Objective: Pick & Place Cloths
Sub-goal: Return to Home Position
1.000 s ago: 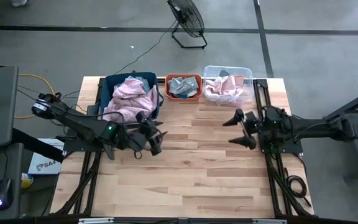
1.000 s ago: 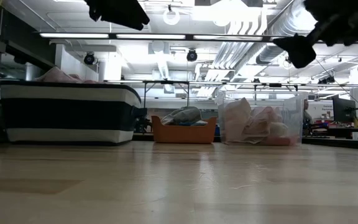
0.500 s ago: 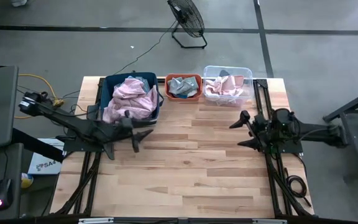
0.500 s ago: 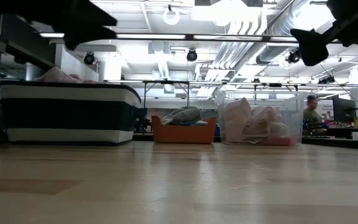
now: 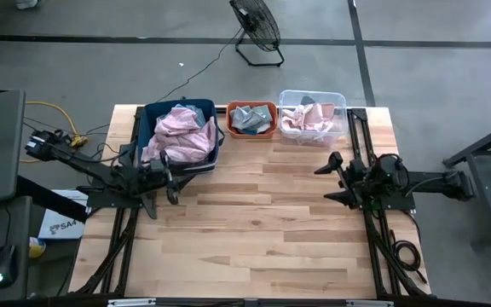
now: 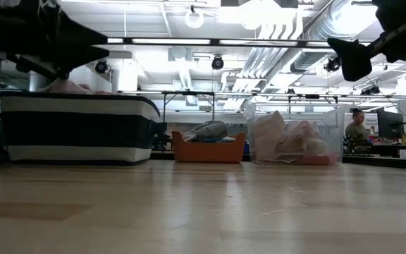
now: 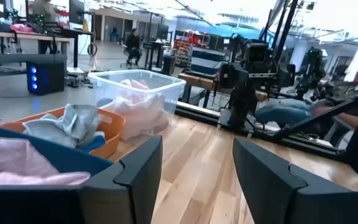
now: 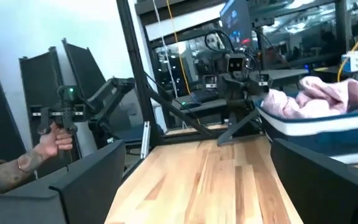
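Overhead view of a wooden worktop (image 5: pixel 262 239) w/ two dark robot arms, one per side. Three bins sit in a row along the worktop's top edge.

Upper left of ctr is a blue bin (image 5: pixel 201 106) heaped w/ a large pale pink cloth (image 5: pixel 177 136). Just right of it, a small orange bin (image 5: pixel 251 105) holds grey-green cloths (image 5: pixel 250 121). Right again, a transparent bin (image 5: pixel 343 104) has coral pink & white cloths (image 5: pixel 307 121) bunched inside.

The left gripper (image 5: pixel 170 175) hangs at mid left of the frame, at the blue bin's lower edge. Its wrist view shows the two fingers set well apart w/ only bare wood btwn them, so it holds nothing.

The right gripper (image 5: pixel 325 183) is at mid right, below the transparent bin & apart from it, pointing toward frame ctr. Its fingers are spread wide too & it is empty.

In the table-level view the three bins line up across the middle of the frame. Both grippers show as dark shapes in the upper corners, clear of the wood. A person (image 6: pixel 357 130) sits at far right in the bkgd.

The right wrist view shows a person's hand (image 8: pixel 53 142) at the left edge. A floor fan (image 5: pixel 258 30) stands at top ctr of the overhead view, beyond the worktop.
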